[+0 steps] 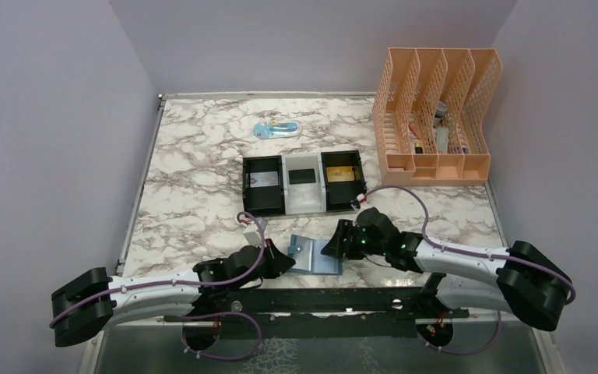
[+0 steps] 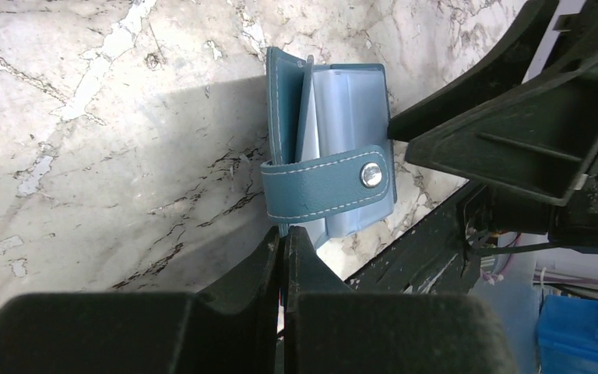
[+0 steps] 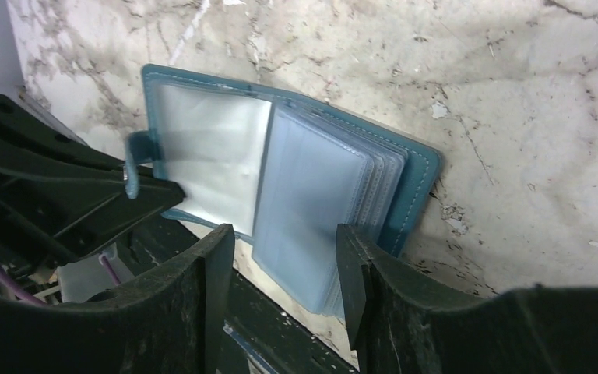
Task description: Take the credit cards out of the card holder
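Lighting: even, diffuse, overhead; top view sharp. Left wrist view: broad soft shadow on the table [image 2: 124, 156], left claw [image 2: 283, 241] dark, unfocused. Right wrist view: card holder [image 3: 304, 187] strap blurred, sleeves faintly glossy.

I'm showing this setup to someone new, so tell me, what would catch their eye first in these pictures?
The open teal card holder lies at the near edge of the table, its cover pinched by the shut left gripper while the open right gripper straddles its clear sleeves. Behind it a black-and-white tray sits mid-table, and a peach file rack stands far right.
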Controlling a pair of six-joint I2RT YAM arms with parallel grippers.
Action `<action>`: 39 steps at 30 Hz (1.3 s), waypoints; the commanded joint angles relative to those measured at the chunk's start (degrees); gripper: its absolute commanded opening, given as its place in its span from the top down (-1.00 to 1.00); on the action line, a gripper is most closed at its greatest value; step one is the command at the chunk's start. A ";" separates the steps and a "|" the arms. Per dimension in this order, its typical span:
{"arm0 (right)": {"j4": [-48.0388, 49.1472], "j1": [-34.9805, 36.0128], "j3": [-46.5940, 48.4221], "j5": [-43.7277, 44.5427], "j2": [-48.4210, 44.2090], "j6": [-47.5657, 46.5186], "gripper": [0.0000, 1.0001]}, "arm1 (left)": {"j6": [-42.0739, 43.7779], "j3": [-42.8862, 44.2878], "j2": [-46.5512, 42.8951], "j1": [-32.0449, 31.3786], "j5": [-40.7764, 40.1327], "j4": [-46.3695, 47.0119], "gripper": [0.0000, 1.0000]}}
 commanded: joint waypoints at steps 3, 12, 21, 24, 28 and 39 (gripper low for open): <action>1.29 0.31 0.57 -1.50 4.18 -0.74 -0.01 | -0.75 0.38 -0.01 -0.51 -0.49 0.99 1.00; 6.83 0.31 -1.00 -4.53 4.92 0.84 -0.01 | -1.01 0.45 0.68 -0.63 -0.58 0.99 1.00; 20.38 0.31 -5.29 -8.18 4.40 6.88 -0.01 | -1.75 0.03 0.71 -1.13 -1.00 0.99 1.00; 20.79 0.31 -5.04 -8.66 4.53 6.83 -0.01 | -1.87 0.02 0.62 -1.25 -1.32 0.99 1.00; 21.98 0.31 -4.91 -9.61 4.77 6.62 -0.01 | -2.00 0.01 0.91 -1.30 -1.54 0.99 1.00; 29.87 0.31 -0.44 -17.05 13.14 5.43 -0.02 | -2.41 -0.37 1.04 -1.62 -2.06 1.08 1.00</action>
